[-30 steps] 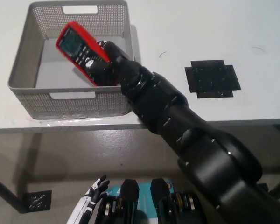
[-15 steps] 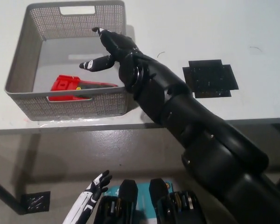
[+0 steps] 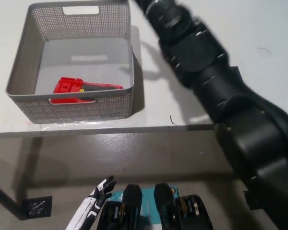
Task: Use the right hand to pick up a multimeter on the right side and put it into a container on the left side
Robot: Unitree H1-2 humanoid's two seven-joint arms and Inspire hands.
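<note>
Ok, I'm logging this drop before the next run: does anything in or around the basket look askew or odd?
Only slightly: the red and black multimeter lies tipped against the near wall of the grey perforated plastic basket rather than flat. The basket stands upright on the white table. No spill or damage visible.

White table above a grey floor with a black patch

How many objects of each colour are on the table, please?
Red: 1, the multimeter, lying in the basket.
Grey: 1, the basket.
Total: 2.
</note>
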